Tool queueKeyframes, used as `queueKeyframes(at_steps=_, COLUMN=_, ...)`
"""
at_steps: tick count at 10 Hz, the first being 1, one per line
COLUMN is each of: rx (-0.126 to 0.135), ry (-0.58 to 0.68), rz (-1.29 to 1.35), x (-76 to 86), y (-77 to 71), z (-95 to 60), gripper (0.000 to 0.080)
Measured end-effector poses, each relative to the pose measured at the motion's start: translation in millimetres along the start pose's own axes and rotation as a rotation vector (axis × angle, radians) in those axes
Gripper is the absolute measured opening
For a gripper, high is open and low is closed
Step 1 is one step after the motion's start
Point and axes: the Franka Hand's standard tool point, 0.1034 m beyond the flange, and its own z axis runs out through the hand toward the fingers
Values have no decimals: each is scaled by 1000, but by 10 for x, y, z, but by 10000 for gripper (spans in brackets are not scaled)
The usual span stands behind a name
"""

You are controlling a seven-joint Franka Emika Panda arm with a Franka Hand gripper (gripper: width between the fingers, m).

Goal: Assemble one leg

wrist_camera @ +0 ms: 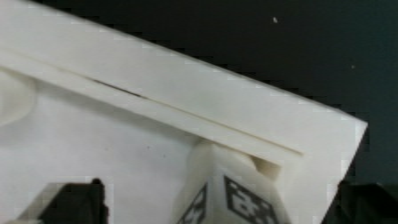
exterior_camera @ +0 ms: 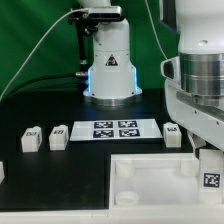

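Note:
A leg (wrist_camera: 233,190), a small white block with a black-and-white marker, stands upright at a corner of the large white square part (wrist_camera: 125,140). My gripper (wrist_camera: 222,205) is open around it. The dark fingers (wrist_camera: 71,203) stand wide on either side, with a gap between each finger and the leg. In the exterior view the same leg (exterior_camera: 211,172) shows under the gripper (exterior_camera: 210,158) at the right corner of the square part (exterior_camera: 150,180). The arm hides the fingers there.
Three more legs (exterior_camera: 30,138) (exterior_camera: 57,134) (exterior_camera: 172,134) lie on the black table beside the marker board (exterior_camera: 110,129). Another white piece (exterior_camera: 2,172) shows at the exterior view's left edge. The robot base (exterior_camera: 108,70) stands behind.

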Motion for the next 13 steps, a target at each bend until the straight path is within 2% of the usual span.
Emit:
queueKeyframes(at_steps=3, rx=-14, ry=36, rz=-607, x=49, y=-16, z=-28, gripper=649)
queueKeyframes(at_steps=5, rx=-12, ry=42, rz=-813, x=84, y=-34, z=-48, gripper=649)
queueKeyframes(at_steps=6, rx=-12, ry=41, rz=-785, x=82, y=-31, z=-41, gripper=526)
queueKeyframes(at_steps=7, rx=-12, ry=41, rz=-749, x=83, y=-30, z=-38, gripper=526)
queueKeyframes(at_steps=8, rx=-12, ry=41, rz=-755, x=86, y=-29, z=-38, gripper=387)
queueKeyframes(at_steps=9, rx=-12, ry=41, rz=-750, x=89, y=-25, z=-36, gripper=295)
queueKeyframes(at_steps=12, rx=2, ry=22, rz=-354, x=102, y=-43, z=-36, gripper=295)
queueKeyframes(at_steps=13, rx=-4, ry=-18, rz=-144, x=149, y=-59, z=-47, gripper=295)
